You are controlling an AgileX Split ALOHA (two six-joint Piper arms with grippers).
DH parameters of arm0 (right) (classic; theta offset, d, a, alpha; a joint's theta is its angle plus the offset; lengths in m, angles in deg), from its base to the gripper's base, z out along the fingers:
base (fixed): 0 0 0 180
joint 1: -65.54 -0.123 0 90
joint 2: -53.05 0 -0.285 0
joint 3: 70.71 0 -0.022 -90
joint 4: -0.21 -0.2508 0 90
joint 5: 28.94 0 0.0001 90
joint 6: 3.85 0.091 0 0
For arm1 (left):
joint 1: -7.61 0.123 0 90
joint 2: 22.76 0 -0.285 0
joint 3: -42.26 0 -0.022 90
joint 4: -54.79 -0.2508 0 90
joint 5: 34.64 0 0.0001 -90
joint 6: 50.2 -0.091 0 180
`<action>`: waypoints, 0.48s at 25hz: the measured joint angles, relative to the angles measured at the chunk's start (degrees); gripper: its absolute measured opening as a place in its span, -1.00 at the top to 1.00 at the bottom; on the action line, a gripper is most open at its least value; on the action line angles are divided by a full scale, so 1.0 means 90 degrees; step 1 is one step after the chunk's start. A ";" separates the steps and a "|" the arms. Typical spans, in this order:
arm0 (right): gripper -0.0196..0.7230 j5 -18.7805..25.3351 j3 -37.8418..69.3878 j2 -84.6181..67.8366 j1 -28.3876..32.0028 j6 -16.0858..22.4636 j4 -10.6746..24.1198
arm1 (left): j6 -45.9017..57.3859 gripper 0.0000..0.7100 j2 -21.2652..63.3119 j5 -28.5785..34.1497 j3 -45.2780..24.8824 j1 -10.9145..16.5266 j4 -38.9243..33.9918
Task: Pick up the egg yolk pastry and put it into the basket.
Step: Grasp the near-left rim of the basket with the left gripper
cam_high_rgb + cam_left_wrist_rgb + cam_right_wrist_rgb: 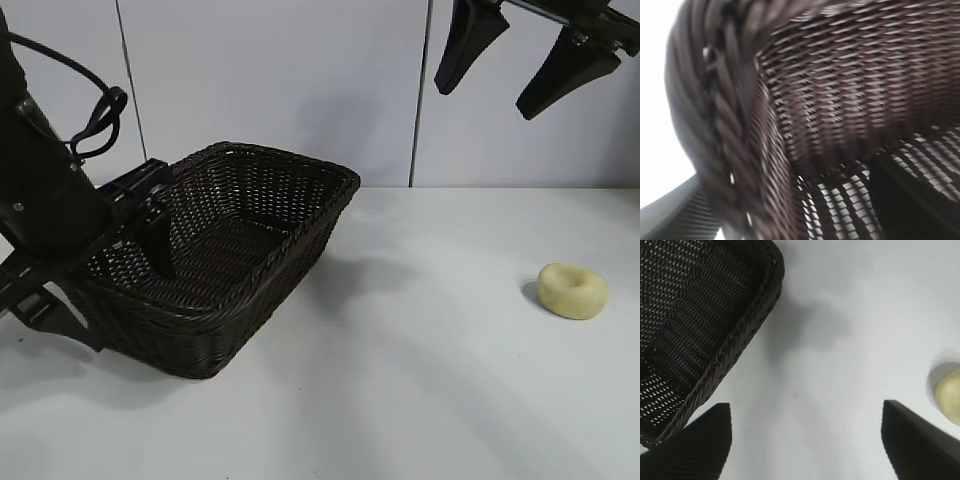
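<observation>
The egg yolk pastry, a small pale-yellow puck with a dimple, lies on the white table at the right, and its edge shows in the right wrist view. The dark-brown woven basket stands at the left. My left gripper straddles the basket's left wall, one finger inside and one outside. In the left wrist view the braided rim sits between the fingers, with a gap on the inner side. My right gripper hangs open high above the table, left of the pastry and holding nothing.
White wall panels stand behind the table. Bare tabletop lies between the basket and the pastry. A black cable loops off the left arm.
</observation>
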 joint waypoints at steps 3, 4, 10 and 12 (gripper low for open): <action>-0.64 0.0000 0.0000 0.0000 0.0000 0.0000 0.0000 | 0.0101 0.36 0.0000 0.0000 0.0000 0.0000 0.0000; -0.64 0.0000 0.0000 0.0000 0.0000 0.0000 0.0000 | 0.0161 0.44 0.0000 0.0000 0.0000 0.0000 0.0000; -0.64 0.0000 0.0000 0.0000 0.0000 0.0000 0.0000 | 0.0300 0.72 0.0000 -0.0043 0.0000 0.0007 0.0037; -0.64 0.0000 0.0000 0.0000 0.0000 0.0000 0.0000 | 0.0295 0.72 0.0000 -0.0043 0.0000 0.0007 0.0045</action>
